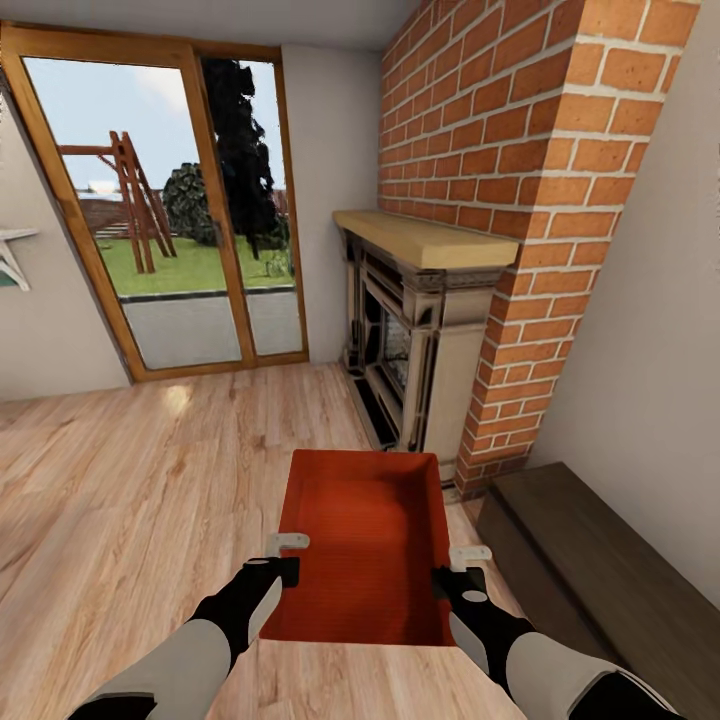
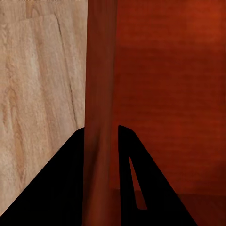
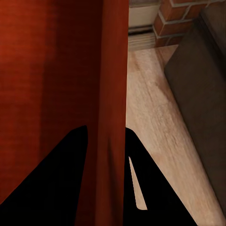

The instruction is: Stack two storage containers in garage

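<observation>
Carrying one storage container (image 1: pixel 365 545) at 6 o'clock, I have the left gripper (image 1: pixel 268 572) and right gripper (image 1: pixel 455 580) each pinching a side wall. We're in the living room, fireplace (image 1: pixel 420 340) at 1 o'clock; garage stacking remains.

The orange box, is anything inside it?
No, in the head view the storage container shows a bare orange-red bottom while the left gripper and right gripper clamp its side walls.

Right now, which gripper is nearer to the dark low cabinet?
Right. The right gripper clamps the storage container's right wall, on the side facing the dark low cabinet; the left gripper clamps the left wall.
</observation>
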Tool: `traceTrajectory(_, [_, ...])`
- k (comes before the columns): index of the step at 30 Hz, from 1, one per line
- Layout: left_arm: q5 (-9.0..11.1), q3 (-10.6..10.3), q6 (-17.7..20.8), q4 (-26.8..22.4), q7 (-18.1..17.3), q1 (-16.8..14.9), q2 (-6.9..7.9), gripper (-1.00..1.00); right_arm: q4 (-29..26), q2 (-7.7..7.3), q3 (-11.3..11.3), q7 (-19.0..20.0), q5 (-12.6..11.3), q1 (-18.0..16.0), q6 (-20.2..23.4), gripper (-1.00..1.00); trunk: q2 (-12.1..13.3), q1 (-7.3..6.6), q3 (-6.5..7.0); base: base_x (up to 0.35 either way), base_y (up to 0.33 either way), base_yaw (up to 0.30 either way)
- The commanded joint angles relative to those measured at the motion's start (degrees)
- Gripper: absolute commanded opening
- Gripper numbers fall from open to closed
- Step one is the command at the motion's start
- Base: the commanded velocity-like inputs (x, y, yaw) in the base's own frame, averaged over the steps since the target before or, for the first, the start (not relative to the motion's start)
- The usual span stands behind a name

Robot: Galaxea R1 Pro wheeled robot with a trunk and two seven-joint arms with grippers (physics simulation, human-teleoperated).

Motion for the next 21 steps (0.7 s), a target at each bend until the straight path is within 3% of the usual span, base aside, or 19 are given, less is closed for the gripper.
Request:
traceTrajectory(1, [-0.61, 0.98, 0.44, 0.11, 0.27, 0.01, -0.23, -1.0, -1.23, 0.04, 0.12, -1.74, 0.16, -0.07, -0.99, -1.0, -0.09, 0.02, -0.01, 0.0, 0.0, 0.0])
traceTrajectory(21, [-0.61, 0.99, 0.42, 0.1, 0.27, 0.01, -0.23, -1.0, -1.23, 0.04, 0.12, -1.71, 0.16, -0.07, -0.94, -1.0, -0.09, 0.02, 1.67, 0.0, 0.0, 0.0])
